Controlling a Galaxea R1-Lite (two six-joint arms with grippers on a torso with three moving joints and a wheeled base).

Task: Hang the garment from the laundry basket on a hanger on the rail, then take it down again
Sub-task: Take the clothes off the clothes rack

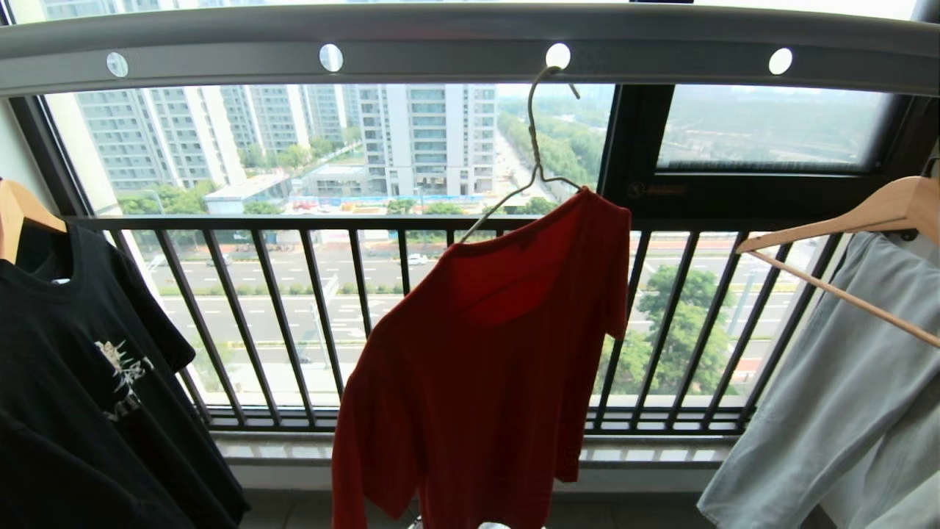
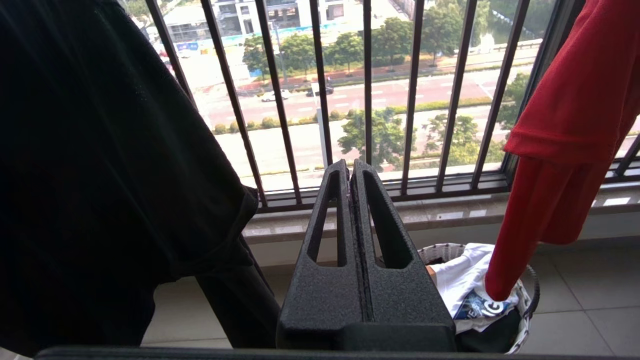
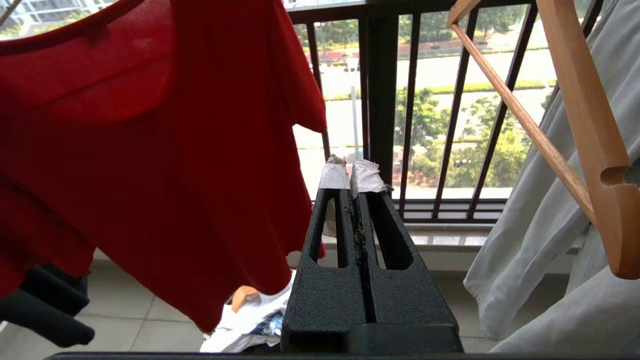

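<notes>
Balcony window backdrop: tower blocks, a road and trees beyond a black barred railing (image 1: 411, 220), tiled floor below. Red T-shirt (image 1: 477, 367) hung crooked on the thin cream-white wire hanger (image 1: 532, 158), hooked through one round hole of the grey rail (image 1: 440, 44) overhead. Both of the hanger's arms run into the neckline; left wire arm partly bare above the neckline, and the cloth sags down to the left. Print side not visible from the head view.

Below, seen from the left wrist: round white woven laundry basket (image 2: 527, 295) on the floor, a white garment with blue print (image 2: 465, 290) lying in it, the red shirt's lowest fold hanging down to the basket, possibly touching that white cloth.

Left of the red shirt, a black T-shirt with white print (image 1: 88, 382) on a wooden hanger (image 1: 18, 209). Right of it, a pale grey garment (image 1: 844, 397) on another wooden hanger (image 1: 859, 217).

Left pincer (image 2: 350, 167) closed, fingers pressed together, empty, low between the black shirt and the basket. Right pincer (image 3: 350, 167) likewise closed and empty, white-taped tips together, between the red shirt and the grey garment.
</notes>
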